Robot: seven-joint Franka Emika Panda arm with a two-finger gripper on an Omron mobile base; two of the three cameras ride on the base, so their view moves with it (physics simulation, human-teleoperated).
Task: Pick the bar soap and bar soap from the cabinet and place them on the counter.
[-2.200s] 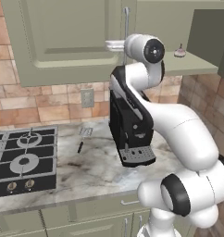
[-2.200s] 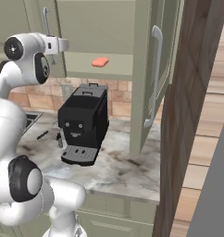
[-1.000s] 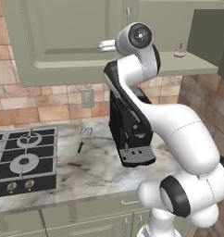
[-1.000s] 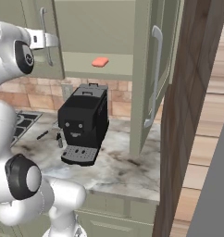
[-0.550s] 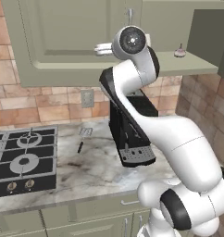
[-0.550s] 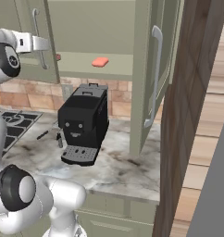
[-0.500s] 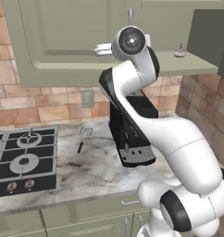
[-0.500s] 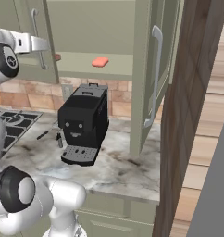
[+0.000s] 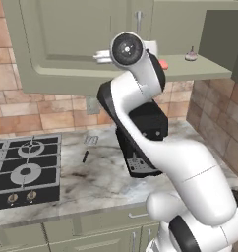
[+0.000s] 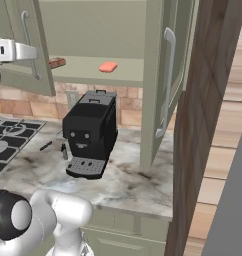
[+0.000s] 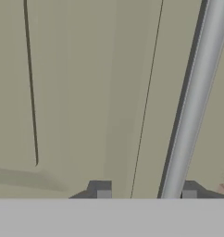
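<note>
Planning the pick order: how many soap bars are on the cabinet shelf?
2: a coral-red bar mid-shelf, and an orange-brown bar further left, partly behind the open door's edge. More may be hidden.

The cabinet [image 10: 93, 30] stands open at its middle, and the shelf front is free around the coral-red bar soap [image 10: 108, 67] and the orange-brown bar soap [image 10: 56, 62] at its 9 o'clock. The left door [image 10: 15, 45] juts out beside that one, its silver handle [image 11: 192, 97] running between the fingers [image 11: 103, 193]. Below, a black coffee machine [image 10: 90, 132] occupies the worktop [image 10: 128, 182]; bare stone lies at its 3 o'clock.
</note>
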